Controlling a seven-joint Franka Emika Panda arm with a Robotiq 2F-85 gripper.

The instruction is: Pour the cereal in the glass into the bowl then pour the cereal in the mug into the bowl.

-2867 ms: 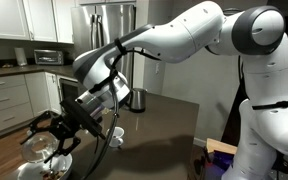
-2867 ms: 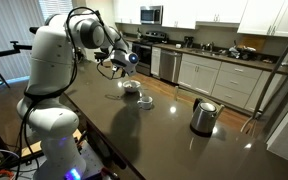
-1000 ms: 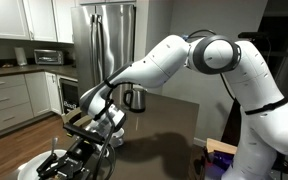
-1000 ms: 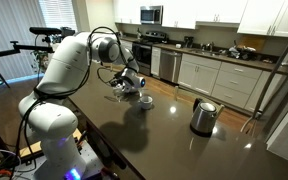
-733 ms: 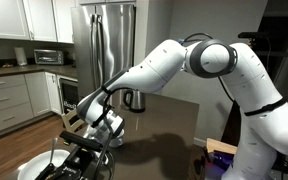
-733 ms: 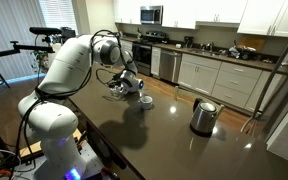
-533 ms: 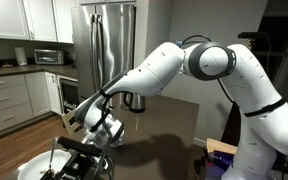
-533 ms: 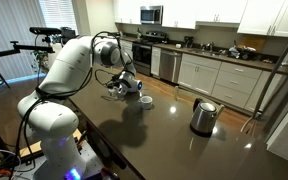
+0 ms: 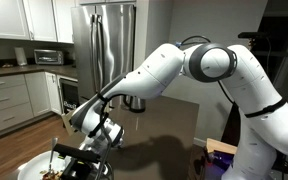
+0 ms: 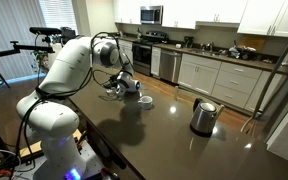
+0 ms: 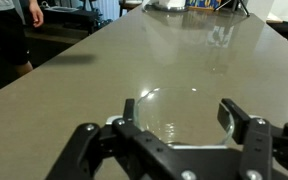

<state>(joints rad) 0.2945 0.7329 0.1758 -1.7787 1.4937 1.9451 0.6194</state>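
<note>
- I am holding the pincer [image 11: 179, 112] low over the desk [image 11: 94, 70], its fingers spread wide so that they are flanking the glass [image 11: 184, 93]; this was the first vessel to empty, and I am now setting it down ahead of taking the mug.
- In the wrist view the glass is sitting between the two fingers. I cannot tell whether the pads are touching its wall.
- I am at the glass from the side, which I judge left the rim free for tipping.
- No cereal is showing through the glass from here.
- The bowl [image 9: 29, 168] is lying just beside the pincer in an exterior view, and the pour from the glass into it is done.
- The mug [image 10: 145, 99] is waiting near the pincer, and the kettle [image 10: 203, 116] is standing well apart from it.
</note>
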